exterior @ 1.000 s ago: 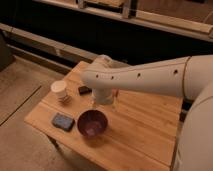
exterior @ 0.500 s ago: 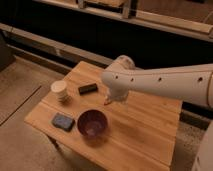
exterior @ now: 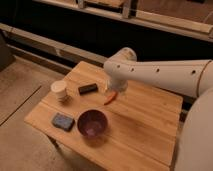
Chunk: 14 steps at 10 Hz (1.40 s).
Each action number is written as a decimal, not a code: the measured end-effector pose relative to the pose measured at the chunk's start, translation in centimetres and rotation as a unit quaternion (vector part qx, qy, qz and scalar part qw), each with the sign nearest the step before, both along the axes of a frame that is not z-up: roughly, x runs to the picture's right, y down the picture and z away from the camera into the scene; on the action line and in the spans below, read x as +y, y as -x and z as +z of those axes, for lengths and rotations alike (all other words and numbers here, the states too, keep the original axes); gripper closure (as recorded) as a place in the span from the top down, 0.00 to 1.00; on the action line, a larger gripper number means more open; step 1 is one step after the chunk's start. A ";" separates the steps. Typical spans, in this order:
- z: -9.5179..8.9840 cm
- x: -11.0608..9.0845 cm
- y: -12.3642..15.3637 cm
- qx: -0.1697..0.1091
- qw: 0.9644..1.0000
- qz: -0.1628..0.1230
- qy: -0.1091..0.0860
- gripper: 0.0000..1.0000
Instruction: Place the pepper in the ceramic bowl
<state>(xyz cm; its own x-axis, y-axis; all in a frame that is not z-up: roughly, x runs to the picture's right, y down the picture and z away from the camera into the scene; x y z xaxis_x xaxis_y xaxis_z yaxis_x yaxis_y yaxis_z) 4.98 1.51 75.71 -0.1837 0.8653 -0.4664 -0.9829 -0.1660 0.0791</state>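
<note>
The pepper point(exterior: 110, 98), a small red-orange chili, shows at the middle of the wooden table point(exterior: 150, 125), right under the end of my white arm. My gripper point(exterior: 113, 91) is well above the pepper, mostly hidden by the thick wrist above it. The pepper lies on the table. The ceramic bowl point(exterior: 92, 123), round, dark purplish-brown and empty, stands near the table's front edge, to the front left of the pepper and apart from it.
A pale cup point(exterior: 60, 91) stands at the table's left. A dark oblong block point(exterior: 88, 88) lies just left of the gripper. A blue-grey sponge point(exterior: 62, 121) lies left of the bowl. A dark wall with ledges runs behind the table.
My arm's end has swung to the right, away from the cup and the block. The red-orange pepper now shows clearly below the wrist. Bowl, cup, block and sponge have not moved.
</note>
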 end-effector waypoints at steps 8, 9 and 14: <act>3.9 -3.6 -1.2 0.028 0.999 0.027 0.026 0.65; 4.4 -3.5 -0.9 0.025 0.999 0.028 0.030 0.65; 7.0 -1.1 -0.2 0.024 0.998 0.025 0.057 0.65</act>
